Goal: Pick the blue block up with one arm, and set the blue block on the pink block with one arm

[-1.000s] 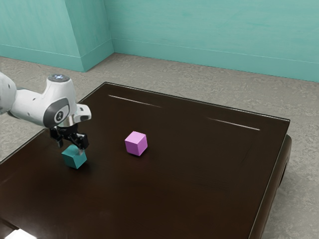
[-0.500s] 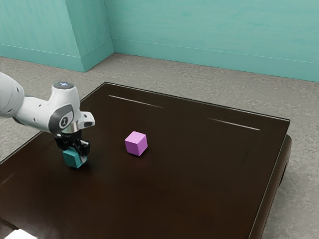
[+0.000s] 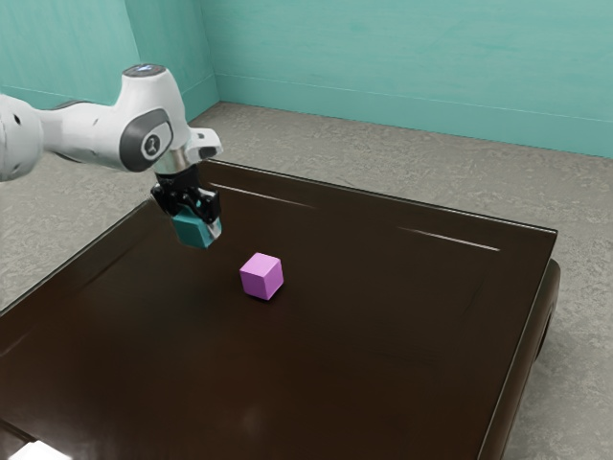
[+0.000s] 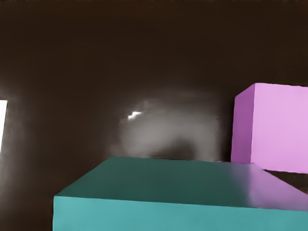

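Observation:
My black gripper (image 3: 196, 222) is shut on the blue block (image 3: 195, 231), a small teal cube held in the air above the dark table (image 3: 383, 316). The pink block (image 3: 261, 276) rests on the table, lower and toward the exterior view's right of the held cube. In the wrist view the blue block (image 4: 178, 197) looms large just under my hand, and the pink block (image 4: 272, 126) stands beyond it on the table, off to one side.
The table's raised rim (image 3: 517, 374) runs along its edges. A white object (image 3: 34, 450) peeks in at the exterior view's lower left corner. Grey floor and teal walls (image 3: 402, 57) surround the table.
My gripper closed on the blue block on the table, then lifted it and carried it up and toward the exterior view's right, nearer the pink block. The pink block stayed put.

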`<state>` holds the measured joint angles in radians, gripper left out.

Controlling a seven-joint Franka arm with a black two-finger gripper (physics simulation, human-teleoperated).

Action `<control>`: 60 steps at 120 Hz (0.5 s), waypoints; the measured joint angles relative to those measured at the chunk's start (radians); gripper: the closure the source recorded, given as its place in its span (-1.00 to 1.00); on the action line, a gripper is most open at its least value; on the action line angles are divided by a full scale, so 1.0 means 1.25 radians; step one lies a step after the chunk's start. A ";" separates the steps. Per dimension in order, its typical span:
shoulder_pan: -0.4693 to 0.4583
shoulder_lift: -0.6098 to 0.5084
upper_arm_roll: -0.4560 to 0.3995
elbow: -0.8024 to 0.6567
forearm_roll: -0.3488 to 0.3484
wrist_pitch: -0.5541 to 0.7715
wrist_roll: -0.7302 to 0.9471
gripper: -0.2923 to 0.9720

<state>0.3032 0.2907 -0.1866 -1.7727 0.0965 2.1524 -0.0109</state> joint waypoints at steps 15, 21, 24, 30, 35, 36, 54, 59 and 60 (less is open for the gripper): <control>-0.011 0.063 -0.024 0.063 -0.014 -0.017 0.001 0.25; -0.023 0.080 -0.026 0.076 -0.016 -0.021 0.000 0.25; -0.031 0.086 -0.027 0.080 -0.017 -0.023 0.000 0.25; -0.044 0.098 -0.028 0.089 -0.017 -0.025 -0.001 0.25; -0.049 0.109 -0.028 0.096 -0.017 -0.027 -0.002 0.25; -0.050 0.111 -0.028 0.097 -0.017 -0.027 -0.002 0.25; -0.055 0.135 -0.027 0.111 -0.016 -0.028 -0.005 0.25; -0.057 0.137 -0.027 0.118 -0.015 -0.028 -0.006 0.25; -0.058 0.137 -0.027 0.118 -0.015 -0.028 -0.006 0.25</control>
<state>0.2307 0.4618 -0.2205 -1.6246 0.0781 2.1175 -0.0184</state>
